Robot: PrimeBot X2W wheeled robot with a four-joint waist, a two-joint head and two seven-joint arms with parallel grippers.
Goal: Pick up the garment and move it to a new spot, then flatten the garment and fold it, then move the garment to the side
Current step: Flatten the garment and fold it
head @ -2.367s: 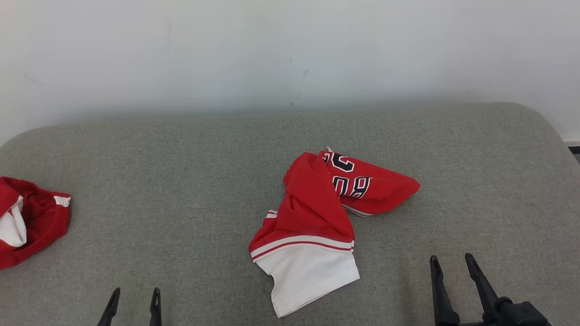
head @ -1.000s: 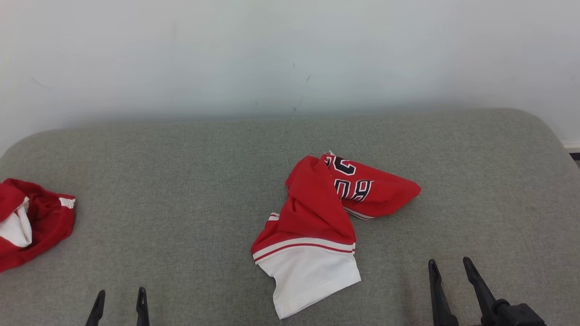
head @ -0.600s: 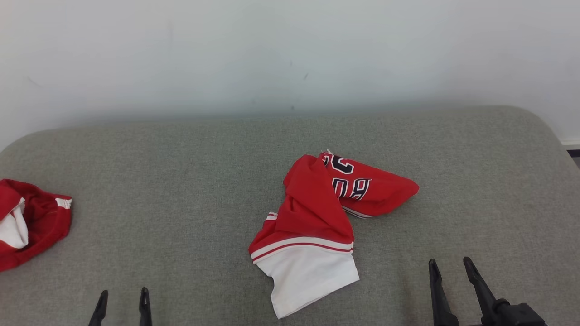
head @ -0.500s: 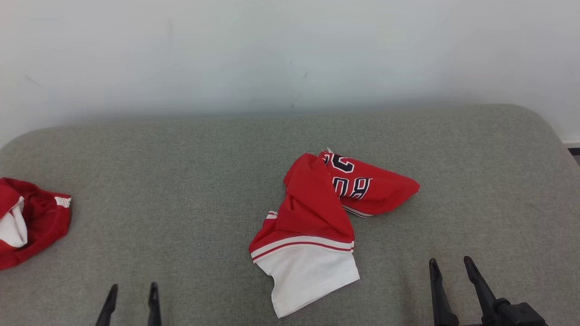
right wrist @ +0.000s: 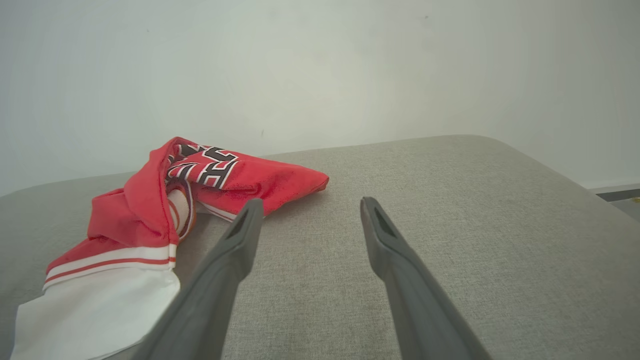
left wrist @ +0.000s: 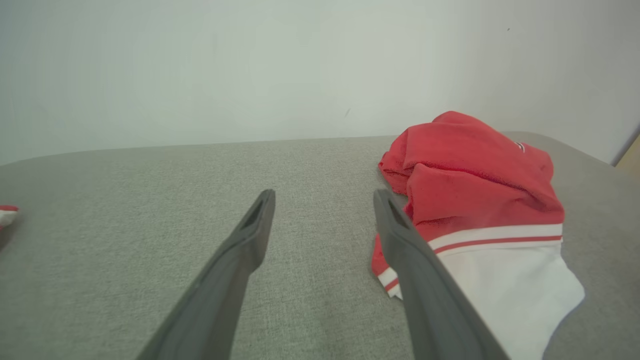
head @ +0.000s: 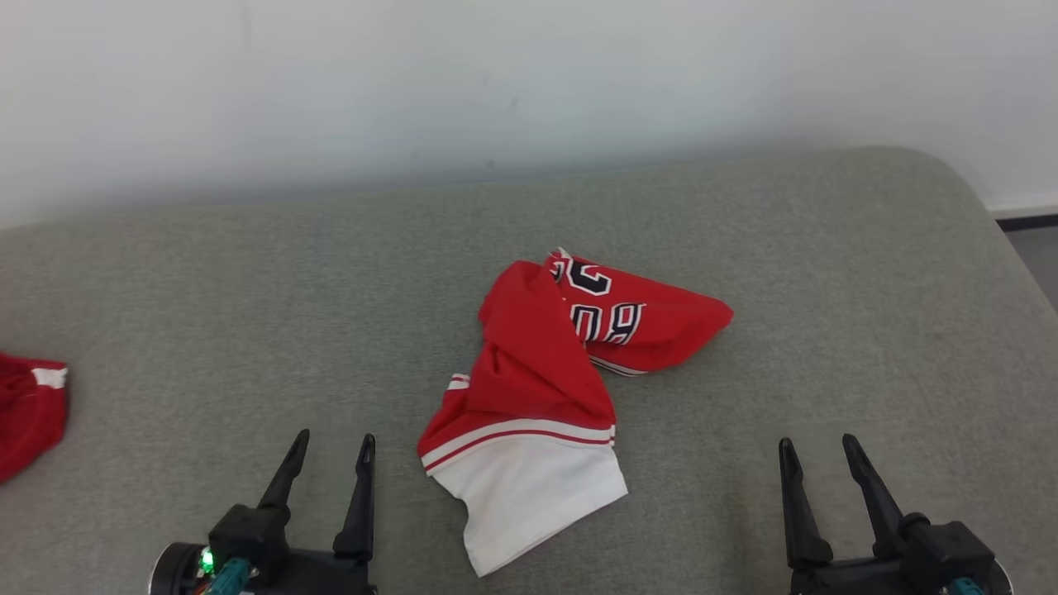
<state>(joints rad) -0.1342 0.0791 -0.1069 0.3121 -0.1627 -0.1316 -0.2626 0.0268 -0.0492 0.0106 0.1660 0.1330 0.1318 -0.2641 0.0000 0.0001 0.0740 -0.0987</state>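
Jaws of left gripper (head: 335, 438) and right gripper (head: 817, 442) stand spread, empty. We note the crumpled red-and-white jersey garment (head: 537, 388) lying between them, slightly farther off — a shallow pinch could catch one layer only.

Brightness: bright and even in all three views; the light is soft and diffuse.
Shadows: faint, with a thin dark rim under the right edge of the garment (head: 537, 388), centre of the head view.
Wall (head: 529, 74): shades to grey along its lower band, mid frame.
Focus: head view crisp, the weave of the grey cushion (head: 248, 289) readable; the fingers (left wrist: 235, 270) at the bottom of the wrist views look soft.
Distortion: in the wrist views the cushion's far edge arcs.
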